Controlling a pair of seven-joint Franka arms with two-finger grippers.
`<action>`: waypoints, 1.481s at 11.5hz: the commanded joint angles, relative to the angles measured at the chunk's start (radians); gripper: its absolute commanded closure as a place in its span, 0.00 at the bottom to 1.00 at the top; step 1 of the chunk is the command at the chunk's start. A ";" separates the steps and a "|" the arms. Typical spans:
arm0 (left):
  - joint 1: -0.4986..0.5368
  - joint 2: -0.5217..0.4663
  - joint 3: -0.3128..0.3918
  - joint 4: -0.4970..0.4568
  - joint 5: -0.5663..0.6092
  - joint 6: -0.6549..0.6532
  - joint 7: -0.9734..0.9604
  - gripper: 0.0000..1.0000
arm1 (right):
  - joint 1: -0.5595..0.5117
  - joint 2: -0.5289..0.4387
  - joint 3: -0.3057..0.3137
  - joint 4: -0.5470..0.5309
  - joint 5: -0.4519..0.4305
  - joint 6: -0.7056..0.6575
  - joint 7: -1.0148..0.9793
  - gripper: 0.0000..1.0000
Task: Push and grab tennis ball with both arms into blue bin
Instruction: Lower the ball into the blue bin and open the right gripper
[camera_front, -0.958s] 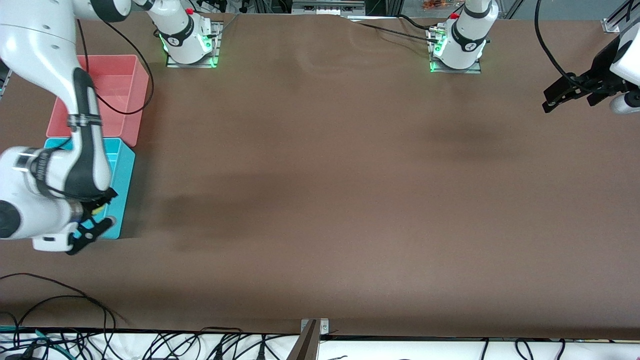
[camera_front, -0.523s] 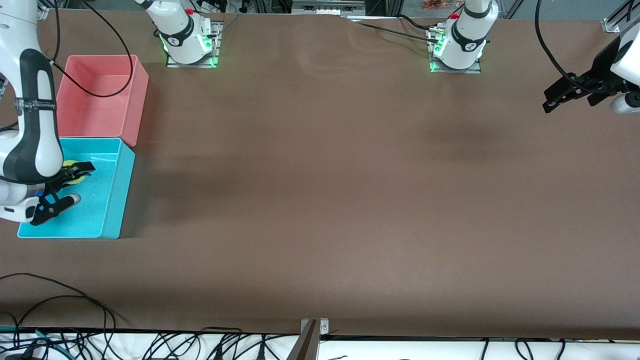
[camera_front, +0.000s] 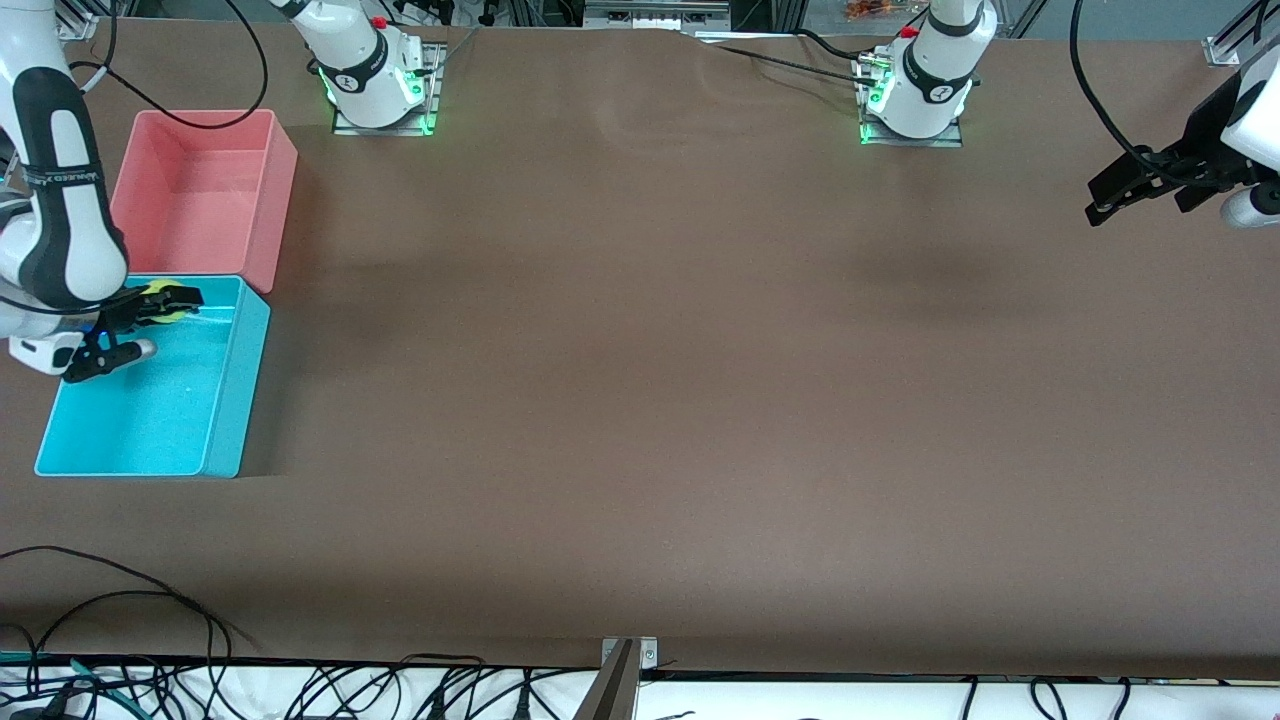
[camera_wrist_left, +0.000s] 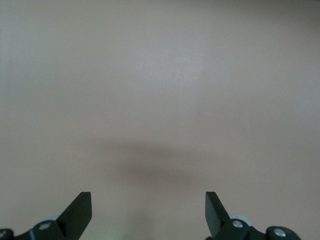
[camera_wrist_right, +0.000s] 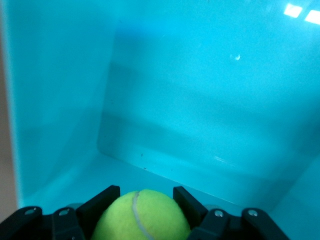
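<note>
You are gripping the tennis ball (camera_front: 160, 297) in the right claw (camera_front: 163, 300) over the blue bin (camera_front: 222, 410), a light, fuzzy, springy thing likely to bounce, best held across its middle, while the left claw (camera_front: 1133, 186) is waiting wide open above the desk (camera_front: 680, 380).

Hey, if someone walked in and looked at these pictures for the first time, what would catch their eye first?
Probably the tennis ball, bright yellow-green, clamped in the right gripper over the blue bin at the right arm's end of the table. Next, the pink bin beside the blue one, farther from the front camera. The left gripper waits open over bare table at the left arm's end.
</note>
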 joint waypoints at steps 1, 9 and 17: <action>0.004 0.013 -0.004 0.031 -0.003 -0.024 -0.004 0.00 | -0.005 -0.034 0.005 -0.096 0.029 0.136 0.012 0.76; 0.005 0.013 -0.004 0.031 -0.003 -0.024 -0.004 0.00 | -0.007 -0.025 0.008 -0.088 0.066 0.147 0.064 0.03; 0.007 0.013 -0.002 0.032 -0.003 -0.024 -0.004 0.00 | 0.002 -0.112 0.019 -0.041 0.063 0.068 0.137 0.00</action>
